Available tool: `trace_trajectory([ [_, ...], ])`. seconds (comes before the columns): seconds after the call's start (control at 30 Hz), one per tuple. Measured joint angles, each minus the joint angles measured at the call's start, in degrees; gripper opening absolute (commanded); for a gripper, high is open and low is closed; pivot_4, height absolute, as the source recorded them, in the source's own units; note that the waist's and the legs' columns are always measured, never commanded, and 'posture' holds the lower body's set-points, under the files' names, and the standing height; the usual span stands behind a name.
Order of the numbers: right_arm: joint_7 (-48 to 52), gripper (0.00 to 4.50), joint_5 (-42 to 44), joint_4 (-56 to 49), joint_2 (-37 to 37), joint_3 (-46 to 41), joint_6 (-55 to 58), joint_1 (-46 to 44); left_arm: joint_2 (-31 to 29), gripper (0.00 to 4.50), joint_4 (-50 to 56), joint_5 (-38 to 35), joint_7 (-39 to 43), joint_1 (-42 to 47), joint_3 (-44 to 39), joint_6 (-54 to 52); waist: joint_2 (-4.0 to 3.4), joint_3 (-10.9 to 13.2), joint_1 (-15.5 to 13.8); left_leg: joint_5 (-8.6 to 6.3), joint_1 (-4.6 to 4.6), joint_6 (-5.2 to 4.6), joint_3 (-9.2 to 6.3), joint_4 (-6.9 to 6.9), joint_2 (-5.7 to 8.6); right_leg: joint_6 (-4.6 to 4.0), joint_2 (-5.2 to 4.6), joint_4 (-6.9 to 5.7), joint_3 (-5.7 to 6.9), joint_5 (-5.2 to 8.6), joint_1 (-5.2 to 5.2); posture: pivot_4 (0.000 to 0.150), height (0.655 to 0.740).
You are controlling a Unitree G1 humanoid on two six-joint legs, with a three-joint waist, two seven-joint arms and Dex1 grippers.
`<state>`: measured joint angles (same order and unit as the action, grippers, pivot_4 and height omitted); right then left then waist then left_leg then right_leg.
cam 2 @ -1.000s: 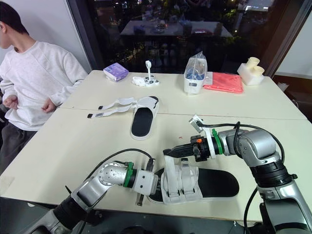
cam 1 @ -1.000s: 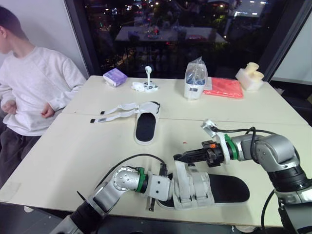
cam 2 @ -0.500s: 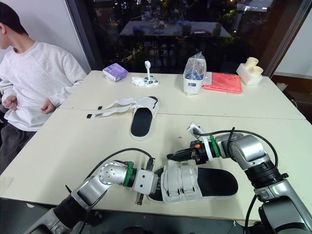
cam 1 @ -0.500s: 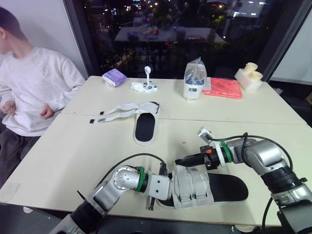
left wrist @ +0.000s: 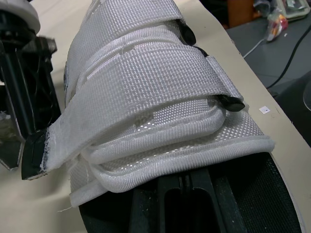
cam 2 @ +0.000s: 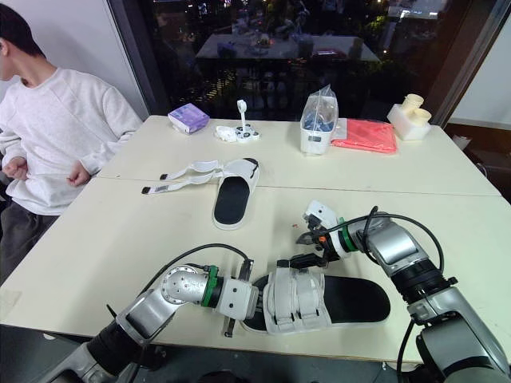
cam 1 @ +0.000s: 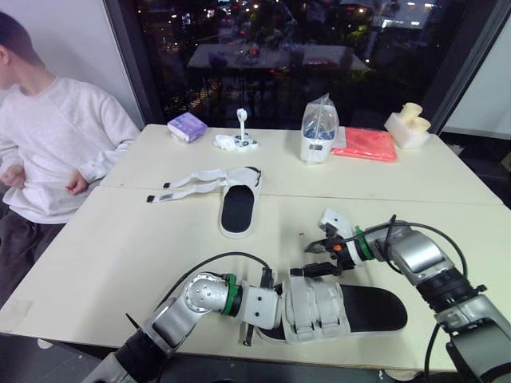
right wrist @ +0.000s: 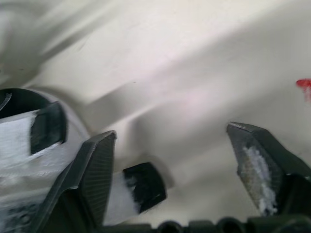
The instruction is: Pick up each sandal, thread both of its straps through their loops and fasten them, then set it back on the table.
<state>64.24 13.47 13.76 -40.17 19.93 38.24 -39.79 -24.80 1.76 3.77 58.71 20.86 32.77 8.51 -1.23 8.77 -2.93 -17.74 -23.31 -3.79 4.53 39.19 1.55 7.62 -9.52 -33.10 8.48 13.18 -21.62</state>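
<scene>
Near sandal (cam 1: 363,307) lies flat on the surface (cam 1: 120,255), close to the robot-side edge, toe toward the robot's left.

- Left hand (left wrist: 183,199) – at the near sandal's toe end. Fingers (left wrist: 167,204) are closed tight together, lying on the black footbed, tips hidden under the white upper (cam 1: 315,307). Nothing visible pinched between them.
- Right hand (cam 1: 313,259) – just above the far edge of the near sandal's upper, spread wide, holding nothing.
- Both straps (left wrist: 146,82) are wrapped across the near sandal's upper. A black-tipped strap end (right wrist: 143,187) sticks out past the upper's far edge, just beside one right finger (right wrist: 99,170). Can't tell whether it touches it.
- Far sandal (cam 1: 238,209) is well apart from the near sandal, farther from the robot and to the robot's left, sole down. Its straps (cam 1: 192,183) are splayed flat on the surface, pointing away to the left, unfastened.
- A person (cam 1: 56,144) in a light sweatshirt sits well to the left of the near sandal, at the surface's side.
</scene>
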Motion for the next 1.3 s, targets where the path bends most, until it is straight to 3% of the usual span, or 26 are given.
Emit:
trace_trajectory([
  [0.17,-5.8,3.96,-2.2,-0.7,0.3,-3.8,-1.4,0.0,0.0,0.00,0.2,-0.1,-0.1,0.0,0.0,0.0,-0.11,0.1,0.0,0.00,-0.04,0.00,0.00,0.00,0.01,0.00,-0.01,0.01,0.00,0.00,-0.03,0.150,0.7400],
  [0.3,-8.1,3.96,-2.2,-5.9,-3.7,-9.4,-1.7,0.9,0.0,0.00,0.2,-0.2,-0.1,-0.1,-0.2,0.0,-0.14,0.1,-0.1,0.00,-0.05,0.01,0.00,0.00,0.01,0.00,0.00,0.01,0.01,0.00,-0.03,0.150,0.7400],
  [0.4,-8.4,3.96,-2.3,-11.4,-7.3,-13.7,-6.2,6.5,-0.3,0.00,0.2,-0.6,-0.1,-0.1,-0.5,0.1,-0.12,0.1,0.0,0.00,-0.04,0.01,-0.01,-0.02,0.00,0.02,0.01,0.01,0.03,0.01,-0.02,0.150,0.7400],
  [0.57,-7.8,3.96,-5.5,-16.3,-13.5,-17.1,-19.1,18.0,-2.7,0.00,0.6,-2.4,0.3,-0.3,-2.0,1.3,-0.19,0.4,1.1,0.07,-0.06,0.12,0.08,-0.10,-0.08,0.05,0.08,-0.12,0.03,0.02,-0.14,0.150,0.7400],
  [0.77,-9.1,3.96,-8.8,-17.1,-16.0,-23.1,-38.4,25.5,-5.8,0.00,1.8,-7.1,1.1,-1.6,-6.1,0.1,-0.15,1.2,2.3,0.34,-0.10,0.29,0.14,-0.22,-0.32,0.02,0.29,-0.41,0.05,0.03,-0.18,0.150,0.7400],
  [1.0,-9.1,3.96,-12.9,-16.0,-17.7,-24.9,-60.4,30.5,-10.8,0.00,2.9,-14.3,3.3,-1.9,-15.0,-7.6,-0.12,2.0,2.2,0.39,-0.17,0.29,0.15,-0.20,-0.38,0.01,0.52,-0.38,-0.01,0.03,-0.21,0.150,0.7400],
  [1.3,-8.8,3.96,-13.3,-16.1,-19.2,-25.5,-80.7,39.1,-17.0,0.00,6.8,-23.5,8.7,0.0,-22.9,-19.2,-0.04,2.3,2.2,0.45,-0.18,0.34,0.17,-0.19,-0.37,0.02,0.67,-0.20,-0.06,0.04,-0.08,0.150,0.7400],
])
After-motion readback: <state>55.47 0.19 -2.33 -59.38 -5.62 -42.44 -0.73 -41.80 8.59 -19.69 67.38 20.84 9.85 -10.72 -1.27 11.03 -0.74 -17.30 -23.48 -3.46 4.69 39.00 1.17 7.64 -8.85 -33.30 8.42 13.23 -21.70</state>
